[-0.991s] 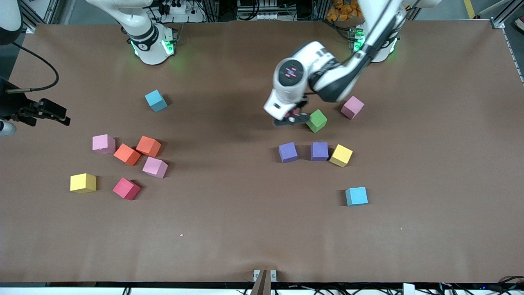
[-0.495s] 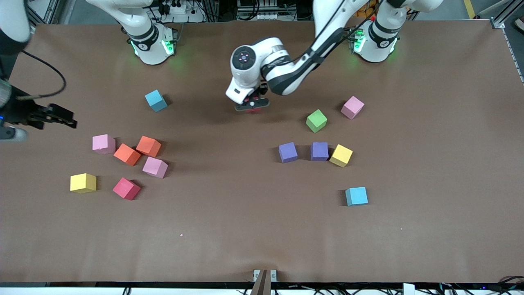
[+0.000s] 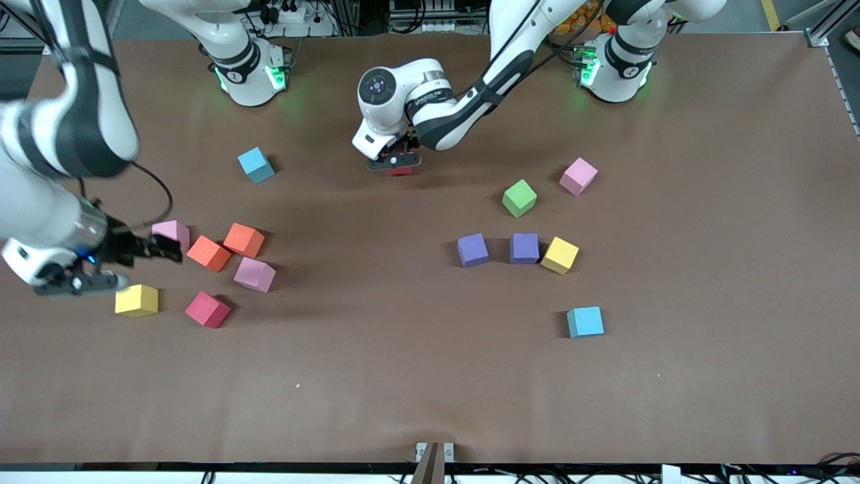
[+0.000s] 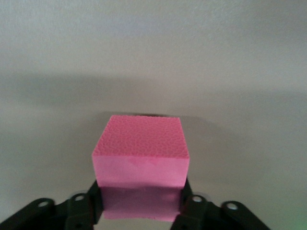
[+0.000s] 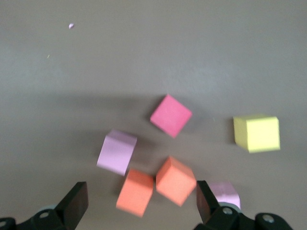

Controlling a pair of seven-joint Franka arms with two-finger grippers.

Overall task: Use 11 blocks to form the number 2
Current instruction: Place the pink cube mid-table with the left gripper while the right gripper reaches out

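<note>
My left gripper [image 3: 395, 165] is low at the middle of the table, farther from the camera than the other blocks. Its fingers press both sides of a red block [image 3: 401, 171] [image 4: 140, 143], which is still a little above the table. My right gripper [image 3: 161, 250] [image 5: 139, 201] hangs open over a cluster at the right arm's end. Two orange blocks [image 5: 135, 192] [image 5: 176, 180] lie between its fingers. A pink block [image 3: 168, 230], another pink block [image 3: 254, 274], a red one [image 3: 207, 309] and a yellow one [image 3: 136, 300] are around them. No number 2 is in view.
Two purple blocks [image 3: 472, 249] [image 3: 524, 248] and a yellow block [image 3: 560, 255] sit in a row toward the left arm's end. A green block [image 3: 519, 198], a pink block [image 3: 578, 176] and a light blue block [image 3: 585, 321] lie around that row. Another light blue block [image 3: 256, 165] sits alone.
My left gripper carried the red block from beside the green block toward the table's middle and came down with it. My right arm swung in from the table's edge over the orange blocks.
</note>
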